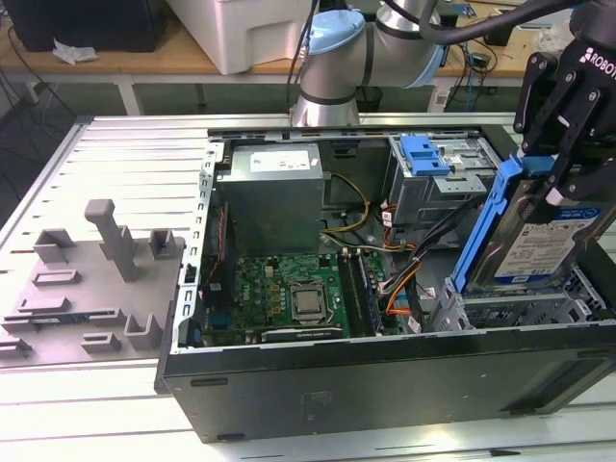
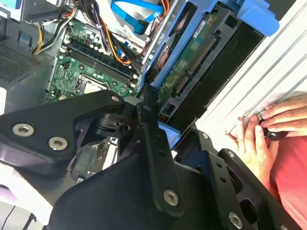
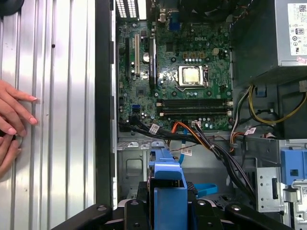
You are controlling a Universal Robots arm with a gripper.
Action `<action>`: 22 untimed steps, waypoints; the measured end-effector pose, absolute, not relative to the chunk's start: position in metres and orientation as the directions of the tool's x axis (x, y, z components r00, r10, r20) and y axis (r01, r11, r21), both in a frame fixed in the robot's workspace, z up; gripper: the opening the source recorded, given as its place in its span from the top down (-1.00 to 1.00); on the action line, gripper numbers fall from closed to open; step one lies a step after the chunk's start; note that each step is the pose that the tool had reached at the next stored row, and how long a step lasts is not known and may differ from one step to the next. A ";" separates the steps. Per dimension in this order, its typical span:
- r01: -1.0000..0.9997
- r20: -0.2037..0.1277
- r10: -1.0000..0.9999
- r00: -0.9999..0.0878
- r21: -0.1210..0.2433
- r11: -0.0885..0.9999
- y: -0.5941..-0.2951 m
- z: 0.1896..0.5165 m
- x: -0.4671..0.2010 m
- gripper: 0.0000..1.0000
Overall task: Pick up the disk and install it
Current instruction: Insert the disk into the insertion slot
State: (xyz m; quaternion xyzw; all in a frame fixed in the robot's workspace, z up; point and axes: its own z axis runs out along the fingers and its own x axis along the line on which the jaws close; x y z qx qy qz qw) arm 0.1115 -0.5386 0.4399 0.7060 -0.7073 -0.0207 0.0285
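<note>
Here the arm (image 1: 332, 58) reaches over the open case (image 1: 385, 385) from the far side, and the gripper (image 1: 556, 178) hangs at the exterior view's right. Its fingers pinch the disk (image 1: 539, 241) by the top of its blue frame. The disk stands on edge, tilted, just above the bay (image 1: 520, 308). The second wrist view shows the disk's green underside and a person's hand (image 2: 271, 127) on the table (image 2: 273, 67) beside the case. The first wrist view looks down on the board (image 3: 177, 72).
</note>
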 end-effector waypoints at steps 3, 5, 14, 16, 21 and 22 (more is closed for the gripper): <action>-0.998 0.011 -1.000 -0.001 0.070 0.002 -0.539 0.439 0.112 0.26; -0.998 0.011 -1.000 -0.001 0.070 0.002 -0.539 0.437 0.112 0.26; -0.998 0.011 -1.000 -0.002 0.070 0.003 -0.539 0.431 0.111 0.26; -0.998 0.011 -1.000 -0.002 0.070 0.003 -0.539 0.431 0.111 0.26; -0.998 0.011 -1.000 -0.002 0.070 0.003 -0.539 0.428 0.112 0.26; -0.998 0.011 -1.000 -0.002 0.070 0.003 -0.539 0.428 0.112 0.26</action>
